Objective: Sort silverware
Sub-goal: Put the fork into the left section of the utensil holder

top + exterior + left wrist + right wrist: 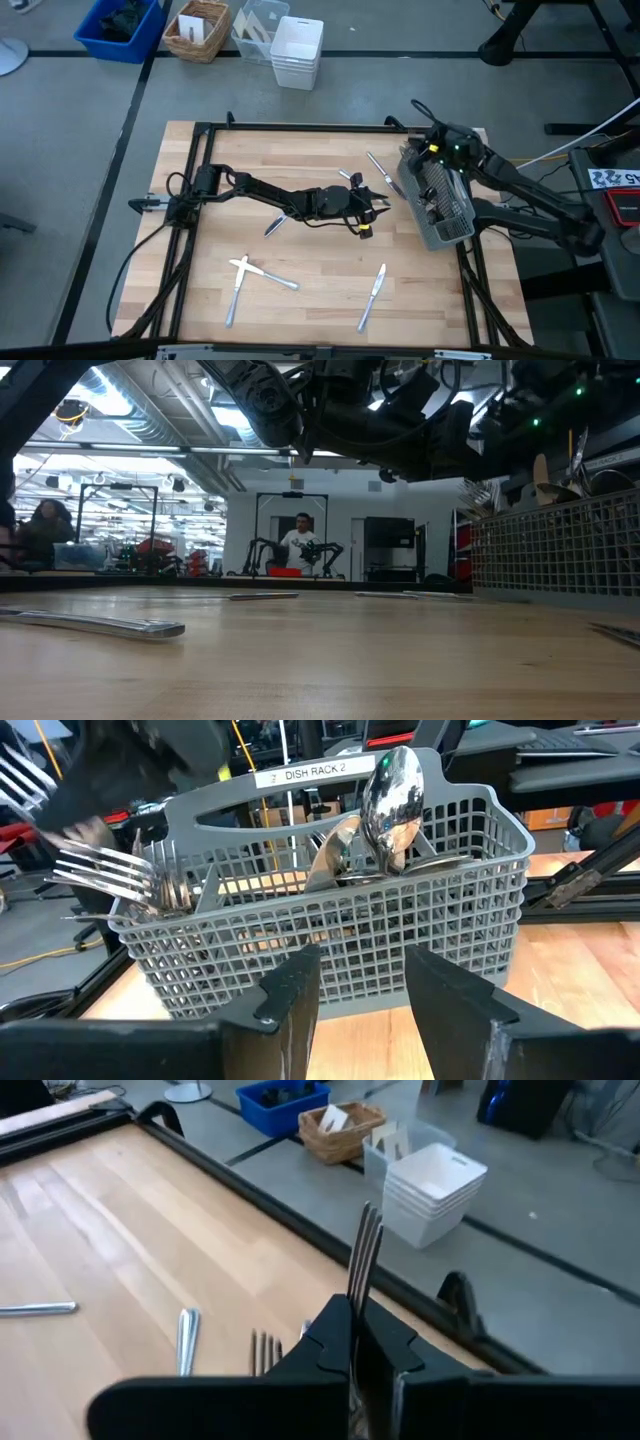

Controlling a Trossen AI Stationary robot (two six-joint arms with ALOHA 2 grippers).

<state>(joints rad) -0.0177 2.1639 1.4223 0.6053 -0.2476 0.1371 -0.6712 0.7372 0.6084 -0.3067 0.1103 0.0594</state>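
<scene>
On the left half of the wooden table (300, 260), a knife (238, 285) lies crossed with a second utensil (270, 277) near the front edge. Another piece (275, 224) rests beside the left arm, which reaches across the middle. The left gripper (385, 205) hangs just short of the grey caddy (330, 910), its fingers (290, 995) parted with nothing between them. A knife (372, 297) lies toward the front, right of centre, and one more knife (381, 170) sits near the caddy's back corner. The caddy stands at the table's right edge, already holding forks (110, 875) in one end compartment and a spoon (392, 795) upright in the middle. The right gripper (358, 1342) is above the caddy, clamped on a fork (364, 1260) with tines up
</scene>
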